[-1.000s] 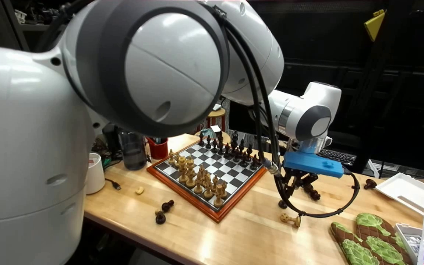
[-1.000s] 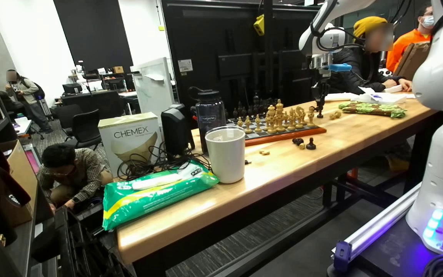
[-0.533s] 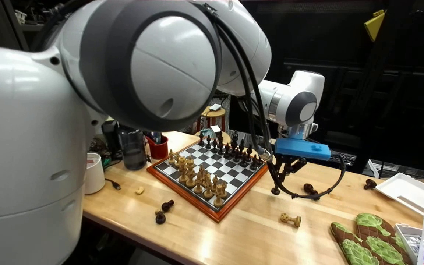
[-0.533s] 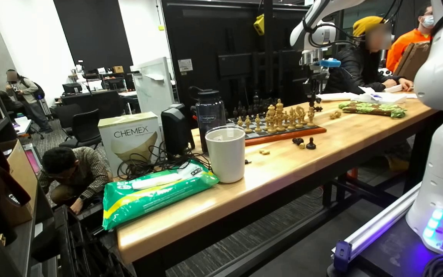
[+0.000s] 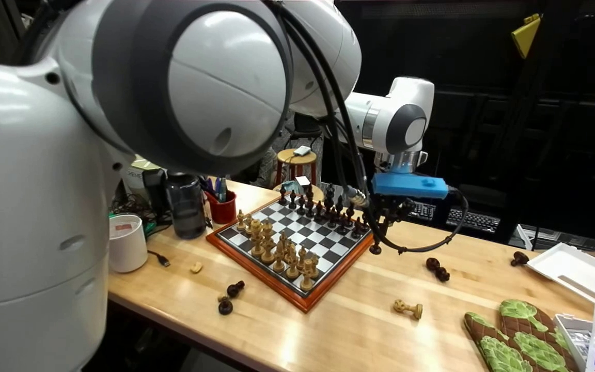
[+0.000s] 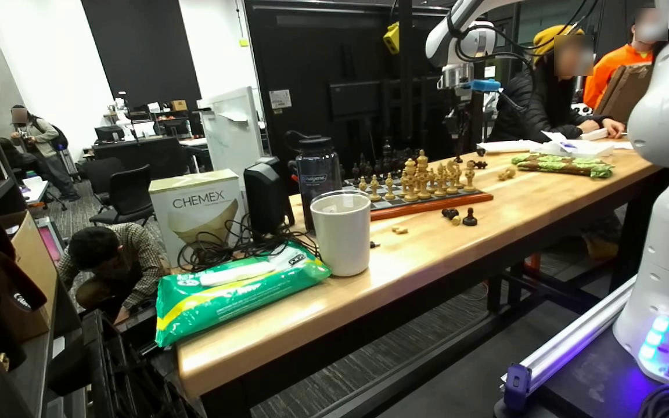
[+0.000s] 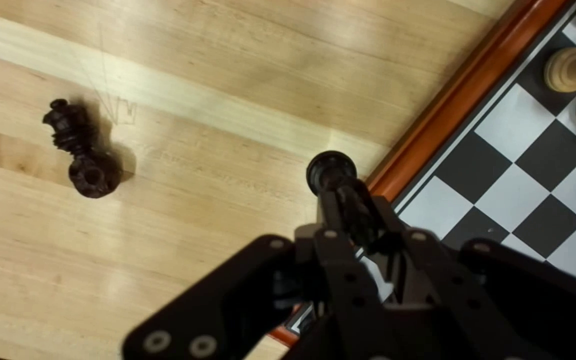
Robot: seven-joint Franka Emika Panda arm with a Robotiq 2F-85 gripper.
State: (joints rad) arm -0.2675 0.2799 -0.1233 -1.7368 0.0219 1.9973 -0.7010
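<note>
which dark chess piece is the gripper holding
The dark piece pinched in the gripper, its round base sticking out past the fingertips. The other dark pieces stand on the board or rest loose on the table.

The surface [image 5: 349, 325] is smooth, glossy wood, the chessboard frame [image 5: 328, 281] polished wood, the chess piece [image 7: 331, 171] in the matt end effector [image 7: 357, 207] faintly shiny, the oven mitt [image 5: 530, 338] at right quilted cloth, and the packet [image 6: 241, 299] creased, glossy plastic.

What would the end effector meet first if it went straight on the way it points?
Probably the wooden tabletop, with the held dark chess piece touching first; the reddish chessboard frame sits close, and depth is unclear.
</note>
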